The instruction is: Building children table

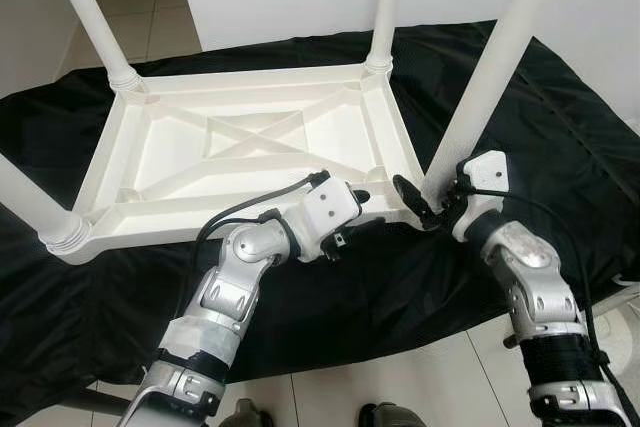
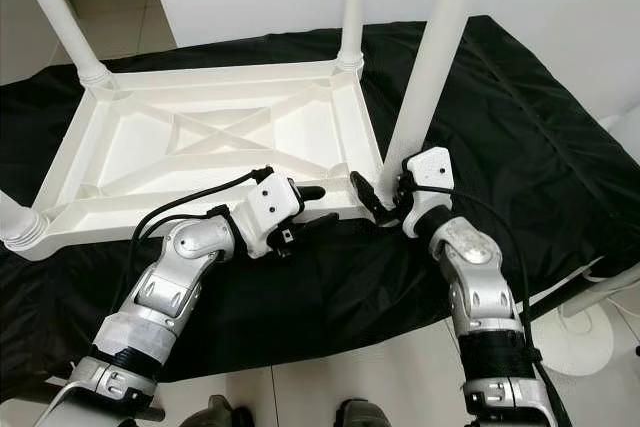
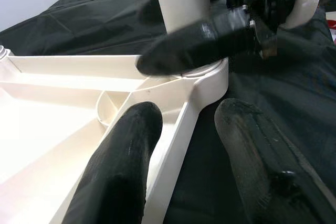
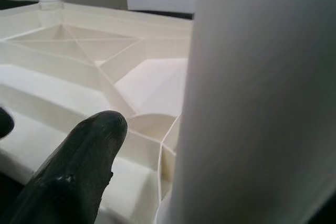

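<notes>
White table top [image 1: 250, 147] lies upside down on a black cloth [image 1: 540, 137], ribbed underside up, four legs standing in the corner sockets. Step in hand looks like seating the last leg [image 1: 490, 77] at the near right corner. Right gripper [image 1: 432, 195] is clasped around that leg's base, one finger each side. Left gripper [image 1: 372, 209] is spread, straddling the near rim of the top beside that corner, steadying it. Next move likely calls for twisting or pressing the leg down into its socket while the left holds the top from sliding.
</notes>
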Controlling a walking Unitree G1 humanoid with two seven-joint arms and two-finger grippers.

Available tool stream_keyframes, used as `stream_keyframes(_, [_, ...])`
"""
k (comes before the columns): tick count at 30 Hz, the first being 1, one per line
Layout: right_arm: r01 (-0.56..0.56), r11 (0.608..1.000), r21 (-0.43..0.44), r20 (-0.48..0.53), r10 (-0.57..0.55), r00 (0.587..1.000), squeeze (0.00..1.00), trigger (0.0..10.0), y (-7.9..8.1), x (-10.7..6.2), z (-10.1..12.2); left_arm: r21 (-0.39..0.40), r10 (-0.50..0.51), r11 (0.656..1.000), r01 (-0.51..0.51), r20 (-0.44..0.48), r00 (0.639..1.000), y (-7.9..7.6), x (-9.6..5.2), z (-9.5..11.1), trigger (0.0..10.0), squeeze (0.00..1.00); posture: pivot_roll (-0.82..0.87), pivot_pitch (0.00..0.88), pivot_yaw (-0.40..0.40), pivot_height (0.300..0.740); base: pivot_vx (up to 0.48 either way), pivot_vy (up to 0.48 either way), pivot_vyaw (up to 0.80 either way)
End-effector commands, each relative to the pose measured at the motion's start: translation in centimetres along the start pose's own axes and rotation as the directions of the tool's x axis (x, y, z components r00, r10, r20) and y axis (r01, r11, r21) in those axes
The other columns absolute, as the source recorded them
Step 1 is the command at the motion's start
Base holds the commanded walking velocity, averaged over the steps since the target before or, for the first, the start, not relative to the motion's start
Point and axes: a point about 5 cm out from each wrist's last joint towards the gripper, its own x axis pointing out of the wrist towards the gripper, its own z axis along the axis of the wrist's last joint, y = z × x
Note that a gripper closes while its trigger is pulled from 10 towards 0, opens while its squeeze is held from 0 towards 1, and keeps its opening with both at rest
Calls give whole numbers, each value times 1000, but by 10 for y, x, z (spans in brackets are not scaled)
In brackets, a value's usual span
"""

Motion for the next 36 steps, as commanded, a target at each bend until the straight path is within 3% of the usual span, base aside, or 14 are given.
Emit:
stream_keyframes(1, [-43, 999, -4, -13, 43, 999, 0, 0, -1, 2, -3, 0, 96, 995, -96, -10, 995, 2, -2, -1, 10000, 0, -132, 62, 59, 740, 0, 0, 0])
stream_keyframes(14, [-103, 994, 25, -42, 104, 994, 0, 0, 0, -1, -14, -2, 100, 995, -100, -14, 995, 1, -2, -2, 10000, 0, -132, 58, 51, 740, 0, 0, 0])
stream_keyframes(15, [-76, 997, 30, -28, 77, 997, 0, 10000, 0, -1, -12, -2, 96, 995, -96, -12, 995, 0, -1, -2, 10000, 0, -136, 55, 51, 740, 0, 0, 0])
stream_keyframes(21, [41, 997, 59, -2, -41, 999, 0, 10000, -3, 2, -7, -1, 92, 996, -92, -10, 996, 0, 0, -1, 10000, 0, -141, 55, 49, 740, 0, 0, 0])
stream_keyframes(25, [152, 986, 72, -5, -152, 988, 0, 10000, 4, 9, -4, -4, 88, 996, -88, -7, 996, -1, 1, -1, 10000, 0, -145, 57, 48, 740, 0, 0, 0])
stream_keyframes(30, [184, 980, 80, 11, -185, 983, 0, 10000, 11, 12, -2, -10, 86, 996, -86, -4, 996, -2, 1, -1, 10000, 0, -148, 59, 50, 740, 0, 0, 0])
stream_keyframes(33, [252, 965, 77, 10, -253, 967, 0, 10000, 12, 15, -3, -11, 83, 996, -83, -4, 997, -3, 2, 0, 10000, 0, -148, 59, 49, 740, 0, 0, 0])
stream_keyframes(35, [392, 913, 110, 7, -395, 919, 0, 10000, 10, 16, 0, -10, 84, 996, -84, -5, 996, -2, 1, -1, 10000, 0, -147, 60, 49, 740, 0, 0, 0])
stream_keyframes(36, [392, 913, 110, 7, -395, 919, 0, 10000, 10, 16, 0, -10, 84, 996, -84, -5, 996, -2, 1, -1, 10000, 0, -147, 60, 49, 740, 0, 0, 0])
